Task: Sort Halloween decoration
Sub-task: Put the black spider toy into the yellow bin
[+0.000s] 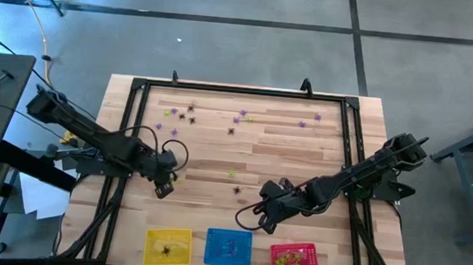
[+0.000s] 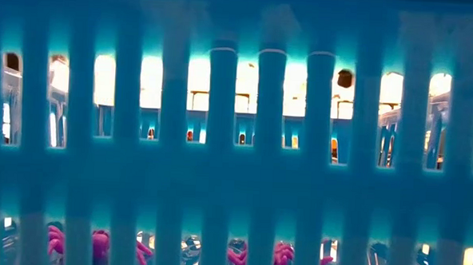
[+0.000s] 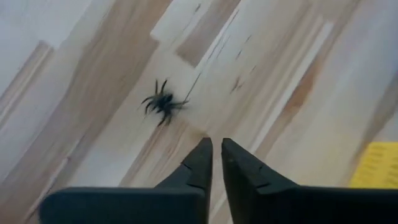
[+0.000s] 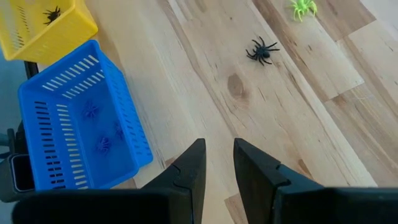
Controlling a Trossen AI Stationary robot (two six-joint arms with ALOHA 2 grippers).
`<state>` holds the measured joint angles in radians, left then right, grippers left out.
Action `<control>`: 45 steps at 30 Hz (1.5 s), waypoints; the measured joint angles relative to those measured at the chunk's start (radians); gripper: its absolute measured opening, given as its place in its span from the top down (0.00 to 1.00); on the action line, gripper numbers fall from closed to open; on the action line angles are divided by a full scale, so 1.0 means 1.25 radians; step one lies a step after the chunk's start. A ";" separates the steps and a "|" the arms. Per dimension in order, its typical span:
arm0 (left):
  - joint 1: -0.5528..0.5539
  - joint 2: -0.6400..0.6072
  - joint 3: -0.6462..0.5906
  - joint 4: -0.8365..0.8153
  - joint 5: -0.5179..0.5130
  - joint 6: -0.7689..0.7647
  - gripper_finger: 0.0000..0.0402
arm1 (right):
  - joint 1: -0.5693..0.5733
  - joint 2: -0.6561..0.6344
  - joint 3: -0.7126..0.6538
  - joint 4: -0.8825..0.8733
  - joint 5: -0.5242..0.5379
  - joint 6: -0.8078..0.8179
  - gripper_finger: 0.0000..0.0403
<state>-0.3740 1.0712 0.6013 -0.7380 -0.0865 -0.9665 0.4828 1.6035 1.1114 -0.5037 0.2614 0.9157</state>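
One black spider (image 3: pixel 163 103) beyond left claw (image 3: pixel 216 158)

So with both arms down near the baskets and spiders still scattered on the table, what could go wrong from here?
The left gripper has only a narrow gap and holds nothing; the black spider ahead of it is tiny, so a pinch could miss or flick it away.

The right gripper hovers empty, fingers slightly apart, close to the blue basket; a careless swing might nudge it.

Another black spider lies near a yellow-green one, so the colours could get mixed.
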 joint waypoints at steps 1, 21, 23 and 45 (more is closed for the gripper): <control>0.000 0.006 -0.001 -0.007 0.004 0.000 0.91 | 0.000 0.000 0.000 0.000 0.003 0.000 0.80; 0.042 0.230 -0.001 0.045 -0.099 0.327 0.65 | 0.002 0.000 0.000 -0.010 0.031 0.000 0.81; 0.053 0.257 -0.001 0.058 -0.121 0.352 0.65 | 0.002 0.000 0.000 -0.010 0.031 0.000 0.80; 0.085 0.314 0.003 0.070 -0.045 0.240 0.98 | 0.002 0.000 0.000 -0.013 0.016 0.000 0.80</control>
<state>-0.2676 1.4639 0.6044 -0.6505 -0.1425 -0.6666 0.4854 1.6032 1.1114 -0.5198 0.2810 0.9152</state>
